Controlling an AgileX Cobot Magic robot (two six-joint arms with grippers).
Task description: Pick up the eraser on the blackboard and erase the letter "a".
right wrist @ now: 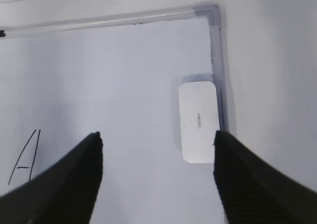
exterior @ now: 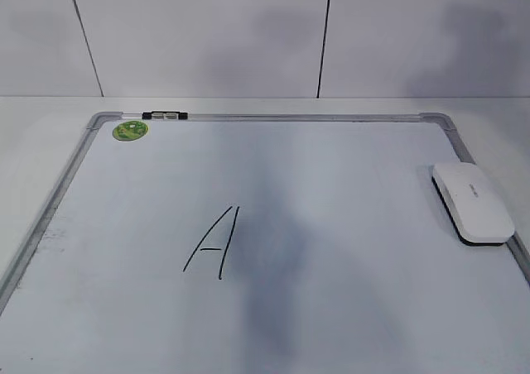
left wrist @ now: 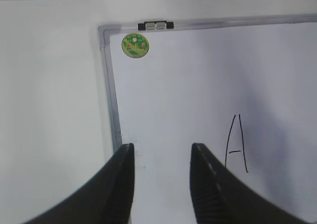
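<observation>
White eraser (exterior: 472,201) lies flat at the whiteboard's (exterior: 348,324) right frame edge. Capital "A" (exterior: 214,242) sits mid-board. Left gripper (left wrist: 162,152) and right gripper (right wrist: 157,140): fingers released, empty.

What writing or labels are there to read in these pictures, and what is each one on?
"A": a tall handwritten capital in black marker on the whiteboard.
Small grey lettering on top of the eraser: too small and blurred to read.
Round green sticker near the board's corner: a printed design, with no text legible.
Black clip on the top frame: no readable marking.
</observation>
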